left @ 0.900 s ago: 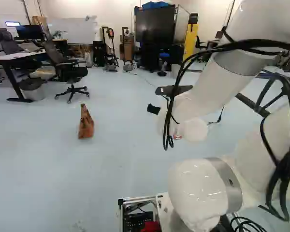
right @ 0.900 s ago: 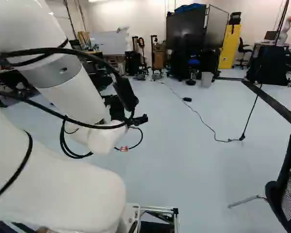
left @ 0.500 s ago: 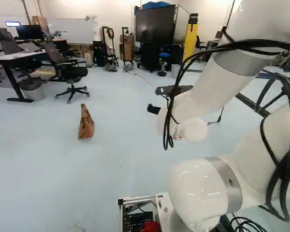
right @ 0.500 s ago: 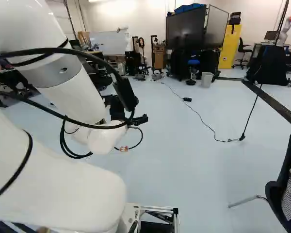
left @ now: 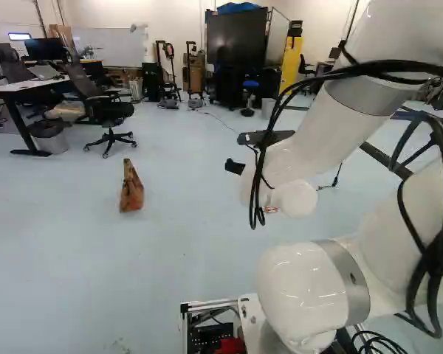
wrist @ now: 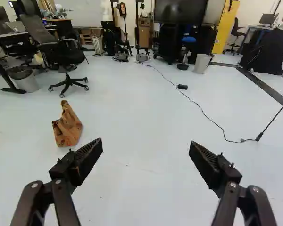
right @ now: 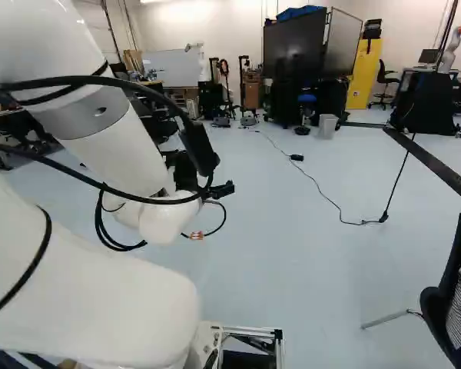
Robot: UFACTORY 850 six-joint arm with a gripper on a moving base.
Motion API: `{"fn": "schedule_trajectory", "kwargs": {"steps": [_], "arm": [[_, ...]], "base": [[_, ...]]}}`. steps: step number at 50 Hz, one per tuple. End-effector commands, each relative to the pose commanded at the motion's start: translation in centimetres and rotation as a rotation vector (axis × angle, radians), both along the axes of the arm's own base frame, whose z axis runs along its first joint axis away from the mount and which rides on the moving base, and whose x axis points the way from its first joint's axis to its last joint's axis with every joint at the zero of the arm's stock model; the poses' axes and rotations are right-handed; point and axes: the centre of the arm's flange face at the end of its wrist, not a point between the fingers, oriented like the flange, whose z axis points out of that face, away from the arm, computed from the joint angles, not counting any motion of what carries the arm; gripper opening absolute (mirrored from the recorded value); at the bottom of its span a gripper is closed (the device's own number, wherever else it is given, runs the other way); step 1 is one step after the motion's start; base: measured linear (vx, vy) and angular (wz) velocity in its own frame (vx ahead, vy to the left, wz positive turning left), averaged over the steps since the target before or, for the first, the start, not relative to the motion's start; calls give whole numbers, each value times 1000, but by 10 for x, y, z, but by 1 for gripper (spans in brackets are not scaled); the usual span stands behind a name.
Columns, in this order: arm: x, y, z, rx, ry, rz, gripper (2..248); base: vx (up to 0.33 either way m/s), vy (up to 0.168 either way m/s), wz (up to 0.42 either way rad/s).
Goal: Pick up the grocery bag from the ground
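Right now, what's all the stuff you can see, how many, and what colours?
grocery bag: one, brown, standing on the floor
floor: one, pale blue, under everything
office chairs: several, black, mostly by desks
bins: two, greyish, one by a desk, one by the screen
screen: one, big, dark, far back
whiteboard: one, white, far back
cabinet: one, yellow, right of the screen
cord: one, black, across the floor
my arm: one, white, in both base views
my gripper: one, black, open, in the wrist view
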Motion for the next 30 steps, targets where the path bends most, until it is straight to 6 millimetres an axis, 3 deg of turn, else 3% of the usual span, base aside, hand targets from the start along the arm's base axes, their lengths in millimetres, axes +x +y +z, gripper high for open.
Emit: {"fn": "schedule_trajectory", "kwargs": {"steps": [30], "arm": [[0, 0, 0, 0, 0, 0, 247]], "base": [[3, 1, 0]]}}
